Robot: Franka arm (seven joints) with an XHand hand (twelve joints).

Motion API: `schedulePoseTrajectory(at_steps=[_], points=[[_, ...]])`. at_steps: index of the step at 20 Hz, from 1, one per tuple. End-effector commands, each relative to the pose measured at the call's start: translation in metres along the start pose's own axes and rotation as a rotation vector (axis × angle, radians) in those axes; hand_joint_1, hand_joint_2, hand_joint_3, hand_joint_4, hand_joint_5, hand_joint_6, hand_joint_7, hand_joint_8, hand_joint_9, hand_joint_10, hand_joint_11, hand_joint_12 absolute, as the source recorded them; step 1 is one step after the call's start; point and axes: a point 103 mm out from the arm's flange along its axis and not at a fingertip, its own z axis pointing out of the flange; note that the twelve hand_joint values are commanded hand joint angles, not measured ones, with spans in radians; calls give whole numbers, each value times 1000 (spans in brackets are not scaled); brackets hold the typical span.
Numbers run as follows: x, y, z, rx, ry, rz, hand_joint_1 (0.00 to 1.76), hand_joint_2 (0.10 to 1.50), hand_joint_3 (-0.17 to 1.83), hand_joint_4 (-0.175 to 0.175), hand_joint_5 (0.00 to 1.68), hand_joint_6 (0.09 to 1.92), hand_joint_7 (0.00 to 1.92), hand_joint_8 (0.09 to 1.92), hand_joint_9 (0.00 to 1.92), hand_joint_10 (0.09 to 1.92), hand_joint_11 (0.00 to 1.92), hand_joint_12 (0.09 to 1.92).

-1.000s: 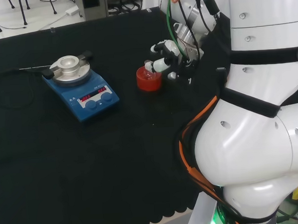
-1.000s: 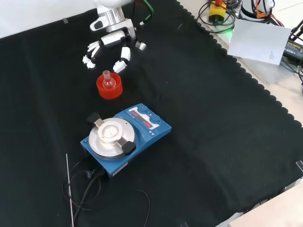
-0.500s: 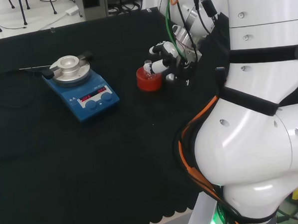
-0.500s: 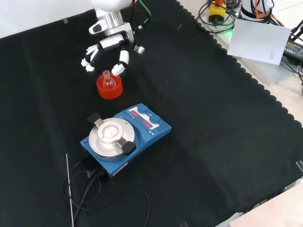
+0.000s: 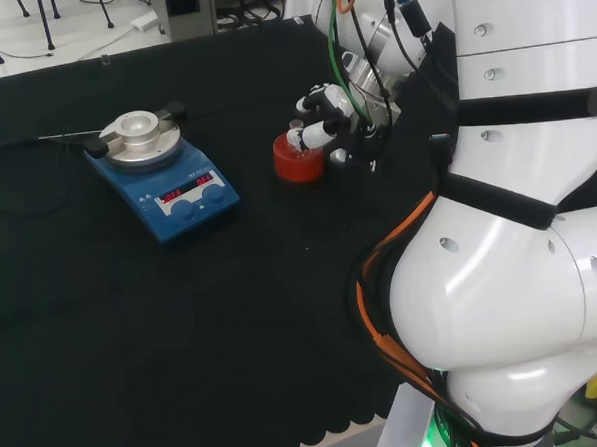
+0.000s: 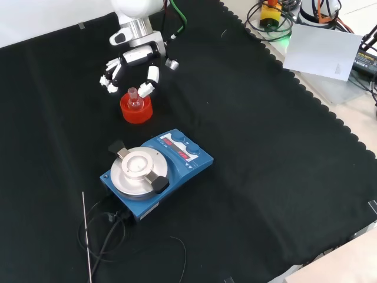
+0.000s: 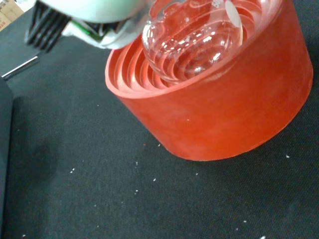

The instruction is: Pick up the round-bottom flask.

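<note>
The robot hand [image 5: 325, 117] in the head view sits just right of the flask [image 5: 296, 138], its fingers spread and curving toward the flask's neck; one fingertip lies at the neck, though contact cannot be made out. The flask stands upright in a red ribbed stand [image 5: 297, 159] on the surface [image 5: 183, 310]. A blue hotplate [image 5: 162, 177] with a round metal top sits well to the left.

In the front view the robot hand [image 6: 132, 58] reaches down from the top, fingers [image 6: 109, 76] apart on one side of the flask [image 6: 134, 101] and another tip just beside its neck on the other, not clamped on it. The stand [image 6: 136, 110] is near the hotplate [image 6: 155, 170], just above it.

In the wrist view the clear round flask [image 7: 192, 42] rests in the stand's [image 7: 224, 104] ribbed hollow, with a blurred white part of the robot hand [image 7: 99, 15] close beside it.
</note>
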Motion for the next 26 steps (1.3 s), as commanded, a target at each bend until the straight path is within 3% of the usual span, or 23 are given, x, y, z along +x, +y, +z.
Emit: schedulePoseTrajectory(at_steps=[1, 6, 12, 26], points=[[-1, 1, 1, 1, 9, 3, 941, 518, 791, 12, 707, 112, 173, 555, 358, 625, 0, 1354], [-3, 3, 4, -4, 18, 3, 943, 528, 789, 17, 755, 152, 184, 552, 369, 621, 0, 1380], [-7, 6, 9, -11, 27, 7, 944, 554, 776, 25, 655, 602, 216, 536, 401, 597, 3, 1399], [-7, 8, 7, -17, 44, -2, 931, 572, 781, 22, 643, 719, 237, 545, 419, 603, 14, 1398]])
